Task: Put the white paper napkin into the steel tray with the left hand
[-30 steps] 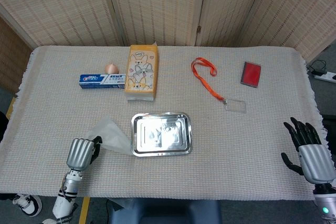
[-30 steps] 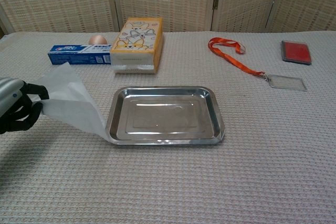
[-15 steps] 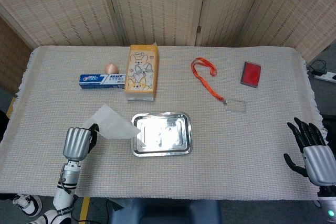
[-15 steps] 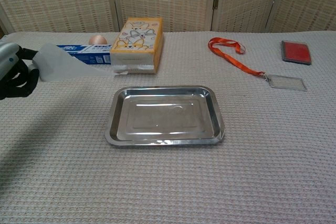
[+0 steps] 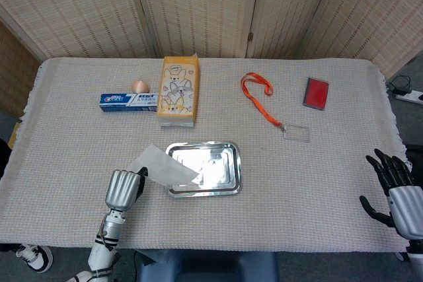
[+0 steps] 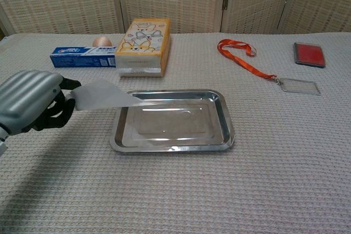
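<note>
My left hand pinches the white paper napkin by its left end, in the air. The napkin stretches out flat to the right, and its free end hangs over the left part of the steel tray. The tray lies near the front middle of the table and holds nothing else. My right hand shows only in the head view, at the table's front right edge, fingers spread and holding nothing.
Behind the tray stand an orange tissue box, a toothpaste box and an egg-shaped object. An orange lanyard with a clear badge and a red card holder lie to the right.
My left hand has carried the napkin rightward toward the tray; the napkin's free end now hangs over the tray's left part. The right hand has drifted slightly toward the table's corner.
</note>
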Controlling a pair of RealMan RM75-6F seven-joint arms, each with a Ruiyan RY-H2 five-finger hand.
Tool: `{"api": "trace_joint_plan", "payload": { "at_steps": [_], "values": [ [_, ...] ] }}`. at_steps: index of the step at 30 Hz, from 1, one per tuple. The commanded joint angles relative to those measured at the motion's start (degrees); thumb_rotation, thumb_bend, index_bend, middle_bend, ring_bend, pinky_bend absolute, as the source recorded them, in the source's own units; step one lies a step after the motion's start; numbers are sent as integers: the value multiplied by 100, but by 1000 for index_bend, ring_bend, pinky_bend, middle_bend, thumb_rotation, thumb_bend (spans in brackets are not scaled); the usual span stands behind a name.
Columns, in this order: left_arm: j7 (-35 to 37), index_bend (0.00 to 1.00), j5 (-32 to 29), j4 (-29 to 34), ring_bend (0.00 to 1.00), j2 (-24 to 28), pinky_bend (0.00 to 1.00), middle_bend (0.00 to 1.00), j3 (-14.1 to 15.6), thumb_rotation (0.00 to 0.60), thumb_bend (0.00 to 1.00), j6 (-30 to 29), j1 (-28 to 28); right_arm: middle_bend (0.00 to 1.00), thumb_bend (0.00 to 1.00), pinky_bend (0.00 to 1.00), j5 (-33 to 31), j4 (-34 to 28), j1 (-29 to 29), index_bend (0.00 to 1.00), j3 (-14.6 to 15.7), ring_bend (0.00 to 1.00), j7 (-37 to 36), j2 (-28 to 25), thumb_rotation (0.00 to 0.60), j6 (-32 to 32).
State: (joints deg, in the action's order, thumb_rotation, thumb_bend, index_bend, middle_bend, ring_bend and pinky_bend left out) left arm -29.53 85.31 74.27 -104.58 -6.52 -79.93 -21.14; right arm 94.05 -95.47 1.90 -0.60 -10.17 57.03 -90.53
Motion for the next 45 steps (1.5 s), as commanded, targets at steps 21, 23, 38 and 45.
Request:
{"api": "trace_joint_plan", "payload": {
  "at_steps": [21,23,38,45],
  "values": [
    [-191,402,-216,-1031,1000,-1258,1000,1000,-128,600,698,545,-574,0,404,0,-19,121,-18,0,45,0,-963,-360,600,5],
    [-204,390,-208,-978,1000,-1238,1000,1000,-89,600,690,557,-573,0,404,0,-35,129,-63,0,19,0,-1059,-404,600,-105],
    [229,395,335,-1333,1000,-1482,1000,1000,392,600,686,483,-618,0,405,0,-309,381,-563,0,-297,0,-2489,-671,600,-1184],
    [410,380,372,-2051,1000,-1821,1000,1000,302,600,683,638,-801,0,404,0,-314,453,-607,0,-324,0,-2658,-704,600,-1210]
  ]
}}
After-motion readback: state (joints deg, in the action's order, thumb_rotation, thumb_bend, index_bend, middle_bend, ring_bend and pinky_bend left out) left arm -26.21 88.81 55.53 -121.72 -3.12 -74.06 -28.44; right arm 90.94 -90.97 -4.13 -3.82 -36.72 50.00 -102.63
